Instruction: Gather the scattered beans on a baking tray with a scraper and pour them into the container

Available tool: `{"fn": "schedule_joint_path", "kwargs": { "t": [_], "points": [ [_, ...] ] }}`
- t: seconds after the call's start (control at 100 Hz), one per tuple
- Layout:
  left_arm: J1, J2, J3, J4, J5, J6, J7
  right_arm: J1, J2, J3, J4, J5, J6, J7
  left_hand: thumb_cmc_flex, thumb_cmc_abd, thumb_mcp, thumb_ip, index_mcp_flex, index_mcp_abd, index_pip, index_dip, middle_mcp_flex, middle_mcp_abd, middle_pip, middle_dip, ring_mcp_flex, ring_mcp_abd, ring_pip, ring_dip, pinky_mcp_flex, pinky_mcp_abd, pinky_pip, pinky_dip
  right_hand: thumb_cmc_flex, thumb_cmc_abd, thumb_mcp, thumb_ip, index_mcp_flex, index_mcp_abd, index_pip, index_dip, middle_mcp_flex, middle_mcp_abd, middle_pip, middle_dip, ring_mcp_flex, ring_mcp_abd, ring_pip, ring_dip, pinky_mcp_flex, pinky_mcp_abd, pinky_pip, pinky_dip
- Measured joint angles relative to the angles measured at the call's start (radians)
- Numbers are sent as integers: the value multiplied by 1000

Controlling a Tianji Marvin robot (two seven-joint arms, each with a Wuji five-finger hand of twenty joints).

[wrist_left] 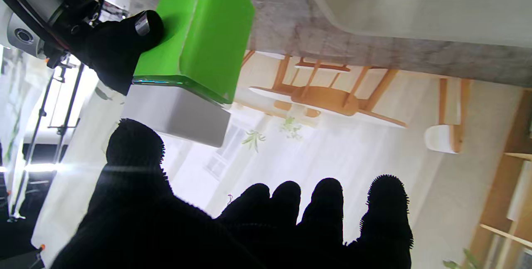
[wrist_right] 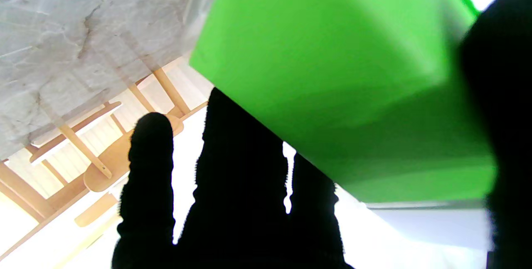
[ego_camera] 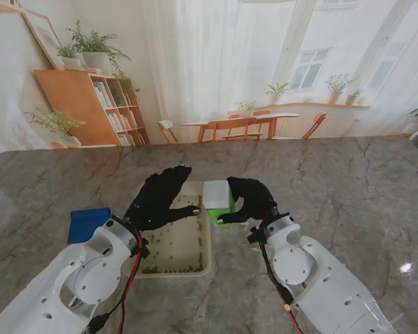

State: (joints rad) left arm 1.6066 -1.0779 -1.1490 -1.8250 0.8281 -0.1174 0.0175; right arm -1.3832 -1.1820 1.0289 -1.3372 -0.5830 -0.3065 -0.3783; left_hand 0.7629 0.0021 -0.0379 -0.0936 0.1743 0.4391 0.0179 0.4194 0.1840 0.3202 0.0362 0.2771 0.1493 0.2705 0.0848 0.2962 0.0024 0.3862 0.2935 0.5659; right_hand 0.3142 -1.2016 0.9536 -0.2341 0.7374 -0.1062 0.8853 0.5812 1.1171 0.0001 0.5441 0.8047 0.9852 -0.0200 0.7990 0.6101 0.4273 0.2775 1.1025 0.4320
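Scraper (ego_camera: 88, 224), blue, lies on the worktop (ego_camera: 348, 188) at far left, just beside the left forearm and outside the baking tray (ego_camera: 207, 256); nothing holds it.

Left robot hand (ego_camera: 160, 198) hovers over the tray's left half, fingers spread apart and closed on nothing; the left wrist view shows the fingertips (wrist_left: 384, 202) splayed with no object between them.

Baking tray sits centre, cream-coloured. Beans (ego_camera: 174, 264) are scattered along the tray floor, thickest in the band nearest the robot, with a few more farther up.

Container (ego_camera: 219, 202), green with a white lid or top, is at the tray's right far corner. Right robot hand (ego_camera: 251, 202) is clamped on it: thumb on one green wall, fingers on the far side, as the right wrist view confirms. Container appears tilted and possibly lifted; whether it touches the tray rim cannot be told.

Risks, as judged:
- Beans not yet gathered and scraper untouched, so any pour now would be premature.
- White top, if it is a closed lid, would block beans entering.
- Tilted container in a side pinch could slip or rotate.
- Left robot hand sweeping low could scatter beans over the shallow rim.
- Two hands close together over one corner invite collision.
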Motion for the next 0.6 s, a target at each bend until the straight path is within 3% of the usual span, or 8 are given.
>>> {"fn": "schedule_joint_path", "kwargs": {
  "t": [0.32, 0.45, 0.6],
  "points": [
    [-96, 0, 82, 49, -35, -20, -57, -1, 3, -3, -3, -46, -8, -4, 1, -11, -5, 0, 0, 2, 1, -11, 13, 10, 6, 0, 1, 2, 9, 0, 3, 0, 0, 0, 5, 0, 0, 0, 0, 0, 0, 0, 0, 0, 0, 0, 0, 0, 0, 0, 1, 0, 0, 0],
    [-119, 1, 102, 59, -43, -20, -77, -3, 6, -4, -8, -57, -8, -7, 1, -34, -8, 0, 4, 11, 20, -1, 67, 14, 21, 6, 30, 13, 32, 2, 17, 0, 38, 0, 6, 0, 0, 0, 0, 0, 0, 0, 0, 0, 0, 0, 0, 0, 0, 0, 1, 0, 0, 0],
    [-136, 1, 119, 62, -68, -9, -103, -4, 7, -8, -13, -59, -6, -8, 1, -54, -8, 0, 65, 12, 69, 30, 167, 14, 51, 57, 100, 20, 59, 40, 42, 0, 133, 20, 7, 0, 0, 0, 0, 0, 0, 1, 0, 0, 2, 0, 0, 0, 2, 0, 1, 0, 0, 1]
  ]
}}
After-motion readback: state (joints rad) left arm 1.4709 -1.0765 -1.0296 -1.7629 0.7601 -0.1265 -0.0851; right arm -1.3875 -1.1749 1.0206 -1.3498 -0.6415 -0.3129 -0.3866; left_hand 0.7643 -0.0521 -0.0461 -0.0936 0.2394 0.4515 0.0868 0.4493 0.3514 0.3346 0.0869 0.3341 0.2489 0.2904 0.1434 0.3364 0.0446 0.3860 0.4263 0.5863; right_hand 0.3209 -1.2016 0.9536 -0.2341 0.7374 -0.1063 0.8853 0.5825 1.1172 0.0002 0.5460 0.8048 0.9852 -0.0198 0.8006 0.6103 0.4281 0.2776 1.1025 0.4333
